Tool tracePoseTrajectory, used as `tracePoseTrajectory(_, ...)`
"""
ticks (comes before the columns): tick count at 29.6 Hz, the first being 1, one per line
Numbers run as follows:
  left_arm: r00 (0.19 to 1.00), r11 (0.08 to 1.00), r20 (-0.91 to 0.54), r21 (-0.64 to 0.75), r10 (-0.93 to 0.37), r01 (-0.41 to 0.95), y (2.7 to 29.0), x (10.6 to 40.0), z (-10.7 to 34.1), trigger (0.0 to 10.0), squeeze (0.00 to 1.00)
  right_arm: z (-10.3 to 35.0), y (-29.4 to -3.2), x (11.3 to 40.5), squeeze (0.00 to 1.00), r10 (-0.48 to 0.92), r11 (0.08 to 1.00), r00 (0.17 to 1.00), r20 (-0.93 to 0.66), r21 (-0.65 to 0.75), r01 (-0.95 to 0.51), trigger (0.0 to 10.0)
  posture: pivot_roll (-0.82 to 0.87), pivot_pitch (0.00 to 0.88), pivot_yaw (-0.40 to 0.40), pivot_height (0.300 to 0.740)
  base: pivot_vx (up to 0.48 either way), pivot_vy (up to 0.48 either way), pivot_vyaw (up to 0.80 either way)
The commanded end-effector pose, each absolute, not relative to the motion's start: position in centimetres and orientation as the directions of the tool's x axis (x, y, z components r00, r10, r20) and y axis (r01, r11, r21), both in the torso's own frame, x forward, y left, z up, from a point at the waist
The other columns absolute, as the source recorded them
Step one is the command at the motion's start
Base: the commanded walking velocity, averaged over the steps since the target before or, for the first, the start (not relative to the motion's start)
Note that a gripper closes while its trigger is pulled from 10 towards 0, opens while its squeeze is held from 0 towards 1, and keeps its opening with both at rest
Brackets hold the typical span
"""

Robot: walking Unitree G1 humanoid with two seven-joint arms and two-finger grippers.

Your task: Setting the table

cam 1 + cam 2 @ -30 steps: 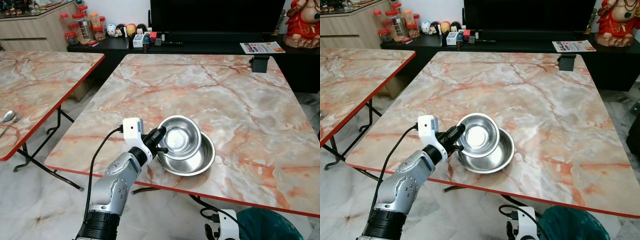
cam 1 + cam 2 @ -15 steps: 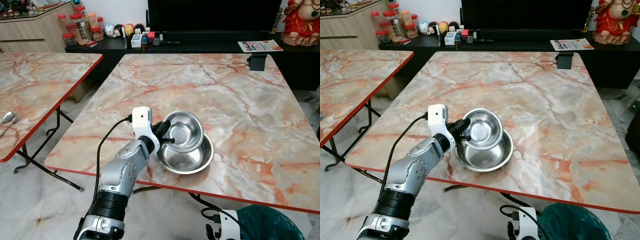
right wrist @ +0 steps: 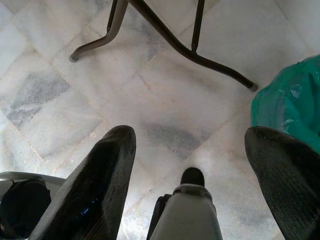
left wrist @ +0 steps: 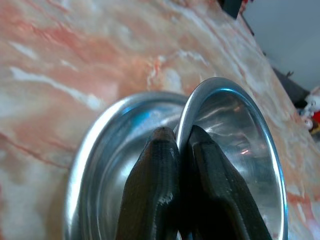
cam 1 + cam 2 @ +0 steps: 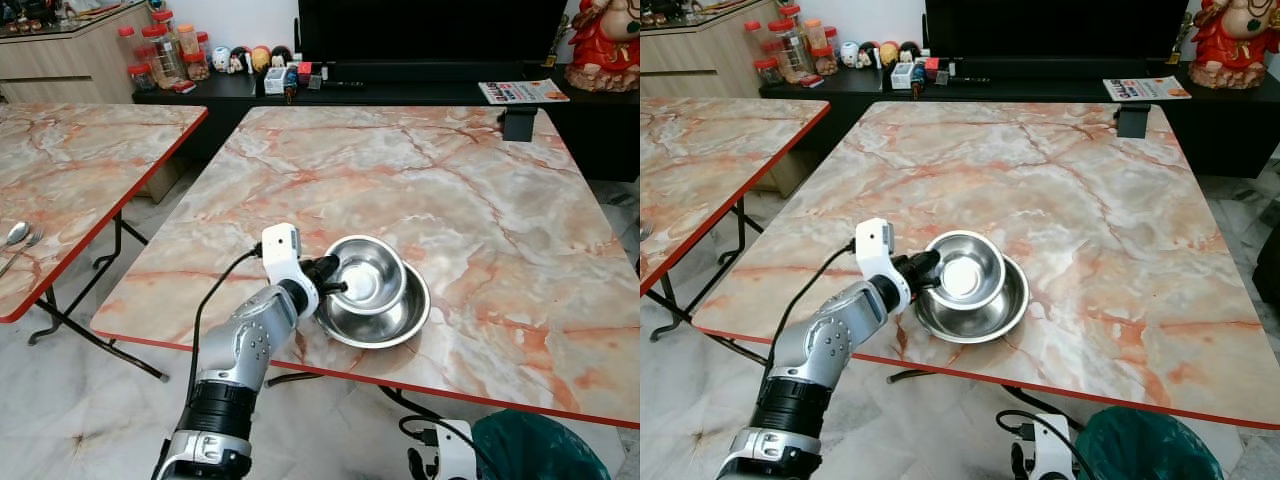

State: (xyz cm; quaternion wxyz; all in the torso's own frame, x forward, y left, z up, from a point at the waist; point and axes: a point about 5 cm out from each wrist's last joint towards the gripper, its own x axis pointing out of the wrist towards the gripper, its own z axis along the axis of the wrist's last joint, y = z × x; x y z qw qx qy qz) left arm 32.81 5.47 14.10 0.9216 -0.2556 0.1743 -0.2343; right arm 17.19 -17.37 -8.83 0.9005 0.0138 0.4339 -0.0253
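Left eye view, far left edge: cutlery [image 5: 18, 238] is seen on the neighbouring table [image 5: 70, 160], well apart from the work.
Lower left of centre: the left gripper [image 5: 330, 280] is reached in over the near edge of the marble table [image 5: 420, 190].
Left gripper state: the two black fingers [image 4: 152, 190] are pinched together on the rim of the small bowl [image 5: 366, 274], one finger inside the rim and one outside, as seen in the left wrist view.
Centre, task item position: the small bowl is held tilted, above the large bowl [image 5: 385, 318], which rests flat near the front edge of the table.
Handling, judged: both bowls appear to be thin polished steel, so they are expected to be light, stiff and slippery. A rim pinch is the suitable hold, taken squarely so the bowl is not swung or slid out.
Risk, judged: the large bowl may be dragged towards the table edge.
Right wrist view: the right gripper [image 3: 195, 170] is hung idle above the floor with fingers spread wide, beside a green bin bag [image 3: 290, 100].
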Motion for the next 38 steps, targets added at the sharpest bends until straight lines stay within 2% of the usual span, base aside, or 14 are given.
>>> tracePoseTrajectory(1, 0.813, 0.747, -0.195, -0.551, -0.548, 0.372, 5.02, 32.79, 14.71, 10.0, 0.0, -8.8, -17.16, 17.27, 0.0, -0.037, 0.997, 0.626, -0.779, 0.013, 0.074, 10.0, -0.03, 0.0, 0.091, 0.723, 0.0, 0.0, 0.0)
tracePoseTrajectory(23, 0.809, 0.782, -0.265, -0.525, -0.525, 0.336, 5.26, 32.72, 14.11, 10.0, 0.0, -8.87, -17.11, 17.12, 0.0, -0.036, 0.997, 0.622, -0.782, 0.014, 0.076, 10.0, -0.03, 0.0, 0.093, 0.723, 0.0, 0.0, 0.0)
tracePoseTrajectory(25, 0.807, 0.782, -0.266, -0.525, -0.526, 0.337, 5.24, 32.7, 14.11, 10.0, 0.31, -8.87, -17.09, 17.12, 0.0, -0.035, 0.997, 0.622, -0.782, 0.015, 0.075, 10.0, -0.03, 0.0, 0.093, 0.723, 0.0, 0.0, 0.0)
tracePoseTrajectory(26, 0.807, 0.782, -0.267, -0.525, -0.526, 0.337, 5.25, 32.69, 14.11, 10.0, 0.37, -8.88, -17.08, 17.12, 0.0, -0.035, 0.997, 0.622, -0.782, 0.015, 0.075, 10.0, -0.03, 0.0, 0.093, 0.723, 0.0, 0.0, 0.0)
tracePoseTrajectory(27, 0.807, 0.782, -0.267, -0.525, -0.526, 0.337, 5.25, 32.69, 14.11, 10.0, 0.37, -8.88, -17.08, 17.12, 0.0, -0.035, 0.997, 0.622, -0.782, 0.015, 0.075, 10.0, -0.03, 0.0, 0.093, 0.723, 0.0, 0.0, 0.0)
tracePoseTrajectory(28, 0.807, 0.783, -0.268, -0.523, -0.526, 0.336, 5.26, 32.69, 14.11, 10.0, 0.62, -8.88, -17.07, 17.12, 0.0, -0.035, 0.997, 0.622, -0.782, 0.015, 0.075, 10.0, -0.03, 0.0, 0.093, 0.723, 0.0, 0.0, 0.0)
tracePoseTrajectory(29, 0.808, 0.786, -0.271, -0.52, -0.523, 0.334, 5.29, 32.69, 14.09, 10.0, 0.8, -8.88, -17.04, 17.11, 0.0, -0.034, 0.997, 0.622, -0.782, 0.015, 0.074, 10.0, -0.03, 0.0, 0.093, 0.723, 0.0, 0.0, 0.0)
tracePoseTrajectory(31, 0.81, 0.789, -0.274, -0.518, -0.519, 0.33, 5.34, 32.74, 14.06, 10.0, 0.72, -8.89, -17.02, 17.1, 0.0, -0.033, 0.997, 0.622, -0.782, 0.016, 0.074, 10.0, -0.03, 0.0, 0.095, 0.723, 0.0, 0.0, 0.0)
tracePoseTrajectory(32, 0.81, 0.791, -0.277, -0.516, -0.517, 0.328, 5.37, 32.75, 14.04, 10.0, 0.33, -8.89, -17.01, 17.1, 0.0, -0.033, 0.997, 0.622, -0.782, 0.016, 0.074, 10.0, -0.03, 0.0, 0.095, 0.723, 0.0, 0.0, 0.0)
tracePoseTrajectory(33, 0.81, 0.792, -0.277, -0.515, -0.516, 0.328, 5.38, 32.75, 14.05, 10.0, 0.0, -8.89, -17.01, 17.1, 0.0, -0.033, 0.997, 0.622, -0.783, 0.017, 0.074, 10.0, -0.03, 0.0, 0.095, 0.723, 0.0, 0.0, 0.0)
tracePoseTrajectory(38, 0.81, 0.793, -0.279, -0.512, -0.516, 0.329, 5.42, 32.78, 14.08, 10.0, 0.0, -8.9, -17.0, 17.1, 0.0, -0.033, 0.997, 0.62, -0.784, 0.017, 0.075, 10.0, -0.03, 0.0, 0.093, 0.723, 0.0, 0.0, 0.0)
